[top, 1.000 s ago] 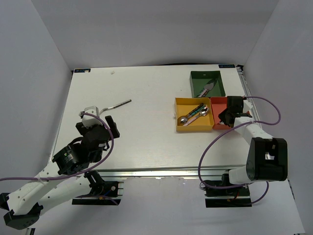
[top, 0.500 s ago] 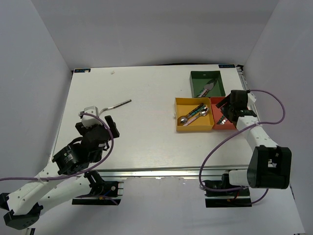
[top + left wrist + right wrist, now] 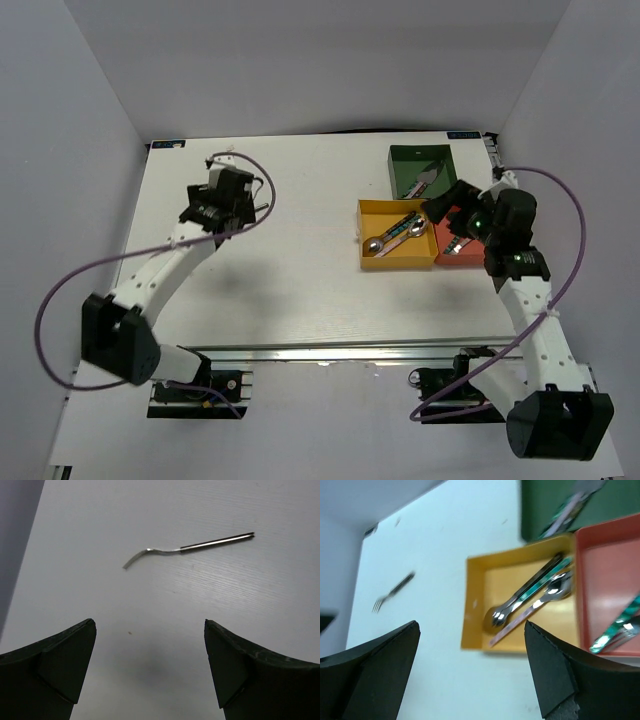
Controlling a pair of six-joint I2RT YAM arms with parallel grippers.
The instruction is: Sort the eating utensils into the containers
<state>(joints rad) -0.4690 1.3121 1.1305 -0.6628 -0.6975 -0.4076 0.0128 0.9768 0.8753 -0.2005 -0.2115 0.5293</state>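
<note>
A fork with a black handle lies alone on the white table, just ahead of my left gripper, which hovers open and empty. From above, this gripper covers most of the fork. My right gripper is open and empty above the near side of the yellow tray, and the top view shows it between the yellow and red trays. Spoons lie in the yellow tray. A teal-handled utensil lies in the red tray. Another utensil is in the green tray.
The three trays sit together at the table's right: green behind, yellow and red side by side in front. Purple cables loop off both arms. Grey walls close in the table on three sides.
My left arm has swung from the front left corner out to the fork. My right gripper has opened, let go of the teal-handled utensil in the red tray and lifted back.
</note>
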